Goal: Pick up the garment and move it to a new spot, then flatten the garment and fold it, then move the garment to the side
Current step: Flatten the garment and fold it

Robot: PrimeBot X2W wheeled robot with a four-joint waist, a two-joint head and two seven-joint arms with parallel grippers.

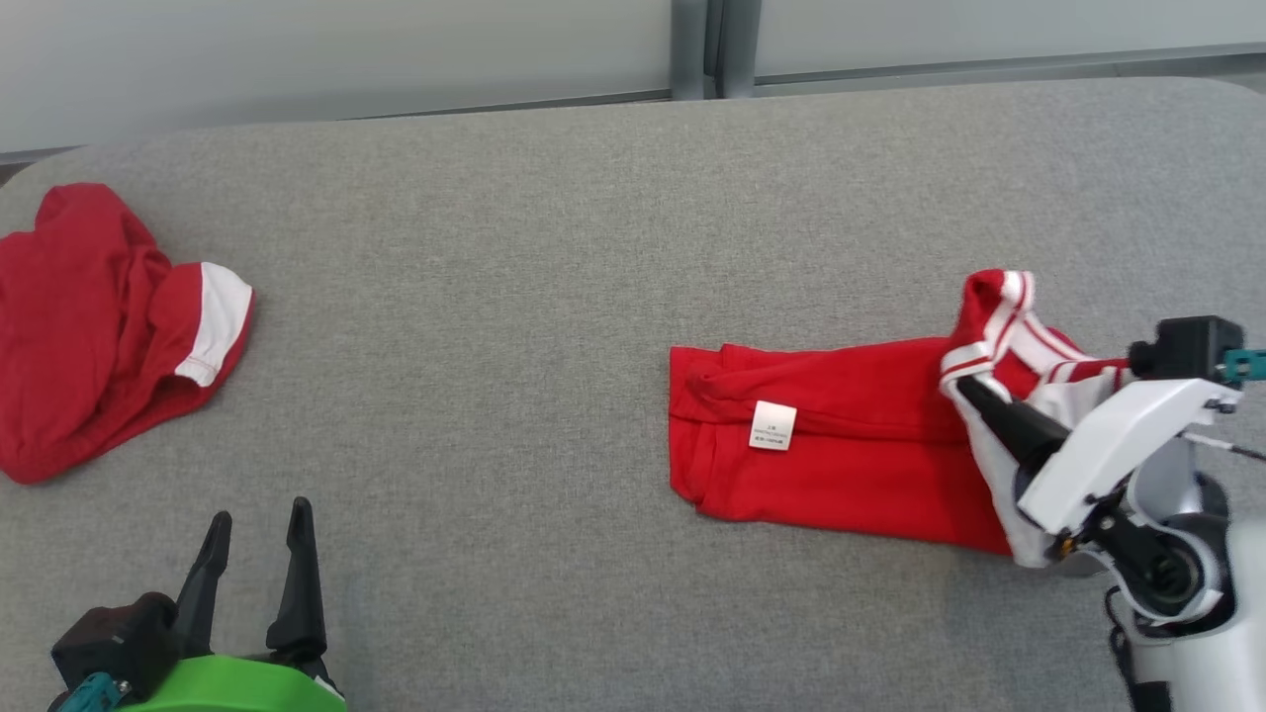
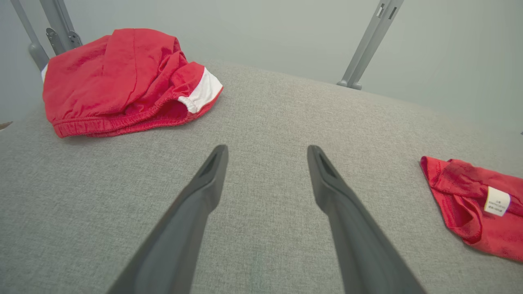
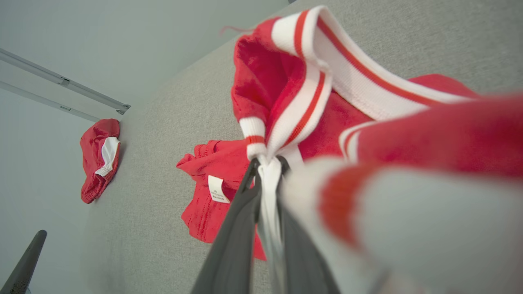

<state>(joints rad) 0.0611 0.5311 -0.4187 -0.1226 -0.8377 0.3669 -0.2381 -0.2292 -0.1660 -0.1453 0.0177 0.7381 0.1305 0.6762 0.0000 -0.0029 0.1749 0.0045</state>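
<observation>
- Our right gripper (image 1: 964, 388) is clamped on the garment's (image 1: 831, 435) striped trim (image 1: 1001, 314), lifted at the table's (image 1: 554, 247) right side.
- Our left gripper (image 1: 259, 509) idles, jaws apart.
- We judge folding underway; next, lay that end leftward over the body.

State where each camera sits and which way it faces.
Head view: on the head, facing down at the grey fabric table; left claw lower left, right claw at right.
Left wrist view: along the open left claw towards the crumpled red-and-white garment.
Right wrist view: along the right claw, shut on the trim of the folded red garment.
Shared: both garments.
</observation>
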